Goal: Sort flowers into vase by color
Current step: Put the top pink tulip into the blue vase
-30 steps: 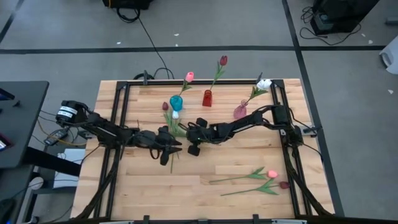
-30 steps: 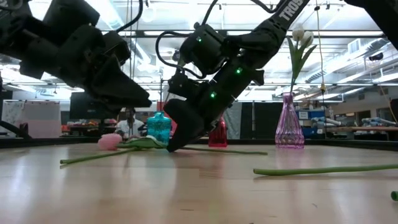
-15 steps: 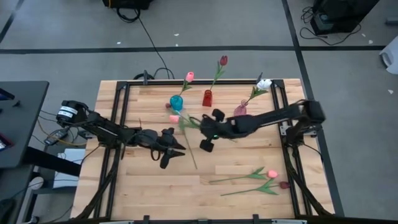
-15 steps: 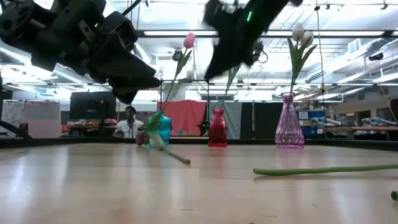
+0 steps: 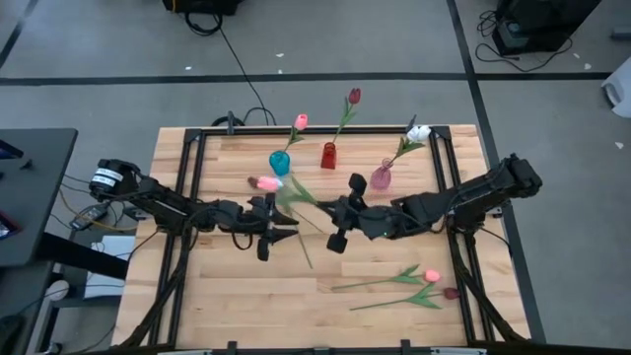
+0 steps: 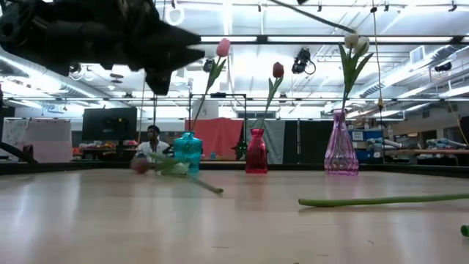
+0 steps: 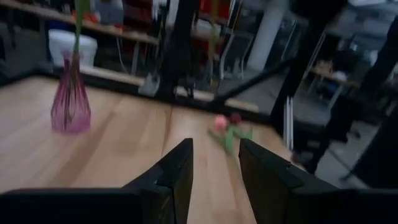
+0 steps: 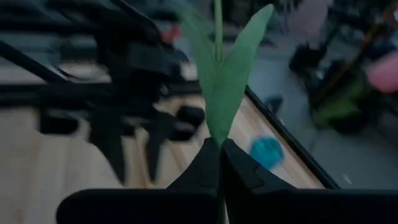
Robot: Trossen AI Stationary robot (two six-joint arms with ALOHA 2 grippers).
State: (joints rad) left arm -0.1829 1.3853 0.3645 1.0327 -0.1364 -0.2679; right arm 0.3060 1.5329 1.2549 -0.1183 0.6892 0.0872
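Observation:
My right gripper (image 5: 333, 209) hangs high over the table's middle, shut on a tulip whose blurred leaves (image 5: 296, 192) and pale pink head (image 5: 264, 183) reach toward the table's left. To the left of it, my left gripper (image 5: 281, 223) points level and is open (image 7: 214, 168) with nothing between its fingers. Below them another tulip (image 6: 168, 167) lies flat on the table, its stem end (image 5: 308, 258) toward the near edge. At the back stand a blue vase (image 5: 280, 163) with a pink tulip, a red vase (image 5: 328, 155) with a dark red one and a pink vase (image 5: 381, 177) with a white one. My right gripper pinches the tulip's thin green stem (image 8: 219, 144) between its two fingers, just below the pair of leaves (image 8: 231, 81). The fingers point along the stem. The flower is lifted clear of the table and runs on away from the gripper; its head lies outside the wrist view.
Loose tulips (image 5: 394, 286) lie flat near the table's near right corner, heads toward the right edge. A black frame (image 5: 187, 197) runs along the table's edges. Bare wood lies at the near left and in the middle.
My right gripper has gone up from the table in front of the vases, out of the low view, and a little toward the right edge, carrying the tulip clear. My left gripper has risen a little and tipped up to level. A tulip left on the table has swung about.

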